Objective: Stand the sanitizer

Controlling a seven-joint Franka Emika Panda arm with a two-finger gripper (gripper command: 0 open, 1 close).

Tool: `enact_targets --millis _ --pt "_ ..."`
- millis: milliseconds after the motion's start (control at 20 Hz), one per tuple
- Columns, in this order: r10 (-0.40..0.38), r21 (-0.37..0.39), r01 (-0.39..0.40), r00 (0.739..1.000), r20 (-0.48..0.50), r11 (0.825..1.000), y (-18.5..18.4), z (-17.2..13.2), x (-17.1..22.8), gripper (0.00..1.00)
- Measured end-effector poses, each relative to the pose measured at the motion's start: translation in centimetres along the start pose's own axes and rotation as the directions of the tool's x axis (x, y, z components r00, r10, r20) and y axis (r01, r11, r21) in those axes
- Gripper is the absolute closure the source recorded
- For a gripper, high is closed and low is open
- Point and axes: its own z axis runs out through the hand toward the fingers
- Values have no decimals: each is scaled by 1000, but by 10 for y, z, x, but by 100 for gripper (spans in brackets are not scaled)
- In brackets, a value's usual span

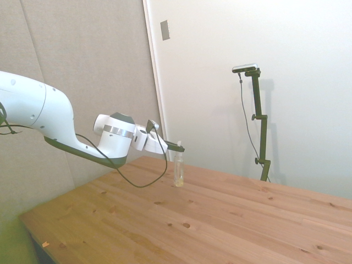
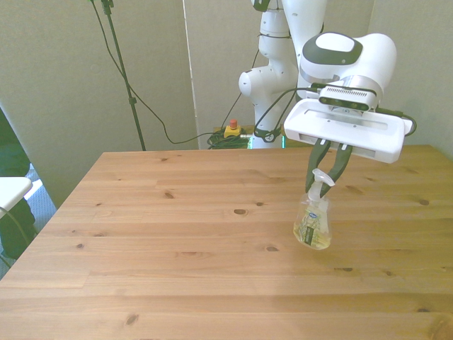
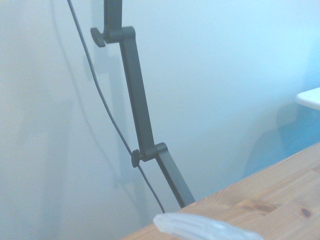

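At the right of centre in the front view, the end effector (image 2: 327, 175) points mostly forward with its two dark fingers (image 2: 345, 161) drawn in narrow around the white pump top of the sanitizer (image 2: 313, 224), gripping it at the neck. The bottle hangs upright below the fingers, its clear body with pale yellowish liquid and a small label, its base a little above the wooden surface (image 2: 177, 234). In the side view the end effector (image 1: 179, 147) sits at centre frame and the sanitizer (image 1: 179, 170) hangs vertical beneath it, near the far edge of the surface (image 1: 209, 220). In the wrist view only a blurred clear sliver of the sanitizer (image 3: 200, 227) shows at the bottom edge, cut off by the frame.
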Motion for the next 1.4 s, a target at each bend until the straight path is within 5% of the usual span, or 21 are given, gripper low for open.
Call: enact_targets --millis 900,950,1400 --pt "-36 -30 35 999 -34 999 1 22 -19 100" --pt "-38 -33 37 999 -33 999 2 23 -21 0" --pt "-45 -33 44 999 -25 998 4 22 -27 0"
